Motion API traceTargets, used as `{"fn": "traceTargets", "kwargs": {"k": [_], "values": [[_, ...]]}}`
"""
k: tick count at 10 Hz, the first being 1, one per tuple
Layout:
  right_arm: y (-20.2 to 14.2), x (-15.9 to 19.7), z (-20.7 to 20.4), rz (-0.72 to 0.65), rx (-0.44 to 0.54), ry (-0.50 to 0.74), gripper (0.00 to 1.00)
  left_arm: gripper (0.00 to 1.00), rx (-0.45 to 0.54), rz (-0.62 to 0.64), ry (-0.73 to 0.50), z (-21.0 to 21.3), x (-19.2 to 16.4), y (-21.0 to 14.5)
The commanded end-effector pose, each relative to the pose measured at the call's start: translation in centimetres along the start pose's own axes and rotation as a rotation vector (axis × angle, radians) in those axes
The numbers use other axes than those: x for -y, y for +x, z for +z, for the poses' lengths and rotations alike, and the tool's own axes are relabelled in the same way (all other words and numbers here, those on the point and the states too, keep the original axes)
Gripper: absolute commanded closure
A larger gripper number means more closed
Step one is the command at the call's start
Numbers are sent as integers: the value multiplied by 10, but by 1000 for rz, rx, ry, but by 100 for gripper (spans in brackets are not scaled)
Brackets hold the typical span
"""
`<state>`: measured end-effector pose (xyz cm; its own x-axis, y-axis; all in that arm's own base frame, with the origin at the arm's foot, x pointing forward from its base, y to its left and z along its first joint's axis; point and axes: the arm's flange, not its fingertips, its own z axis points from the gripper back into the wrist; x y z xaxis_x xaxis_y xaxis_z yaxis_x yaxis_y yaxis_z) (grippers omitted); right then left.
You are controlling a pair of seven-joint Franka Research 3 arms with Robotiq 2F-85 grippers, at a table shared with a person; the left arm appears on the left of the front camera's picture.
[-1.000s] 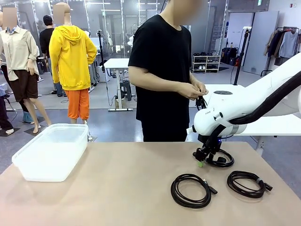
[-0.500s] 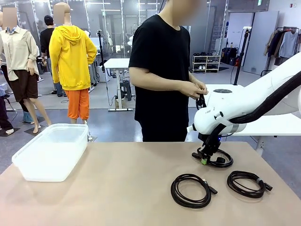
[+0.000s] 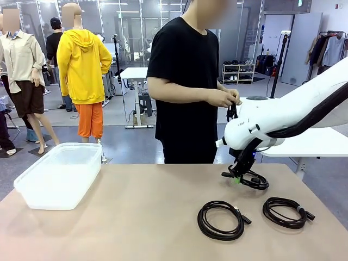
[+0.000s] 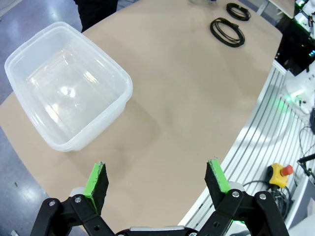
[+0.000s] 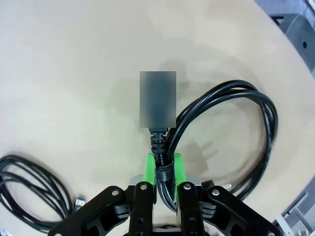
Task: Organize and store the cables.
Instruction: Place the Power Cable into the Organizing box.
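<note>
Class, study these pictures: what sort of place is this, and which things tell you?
Probably a robotics lab: a white robot arm at a table, an emergency-stop button off its edge, and other worktables behind.

Three coiled cables, a fourth cable in the person's hands, and one clear tub.

At bottom centre the right gripper clamps a coiled black cable whose loop spreads right over the tan table, with a second cable coil lower left.
</note>
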<state>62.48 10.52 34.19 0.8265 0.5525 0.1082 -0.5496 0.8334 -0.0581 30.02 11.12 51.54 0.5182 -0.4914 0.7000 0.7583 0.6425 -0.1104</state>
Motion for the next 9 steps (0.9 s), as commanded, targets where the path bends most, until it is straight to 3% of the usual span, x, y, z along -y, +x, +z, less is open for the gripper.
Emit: {"fn": "traceTargets", "kwargs": {"k": [1,5,9], "values": [[-2,-11,37,7,-2,-42,100,0,9,-12,-13,0,-1,-1],[5,-50,67,150,26,-80,100,0,9,-12,-13,0,-1,-1],[32,-138,89,398,54,-107,100,0,9,-12,-13,0,-1,-1]]}}
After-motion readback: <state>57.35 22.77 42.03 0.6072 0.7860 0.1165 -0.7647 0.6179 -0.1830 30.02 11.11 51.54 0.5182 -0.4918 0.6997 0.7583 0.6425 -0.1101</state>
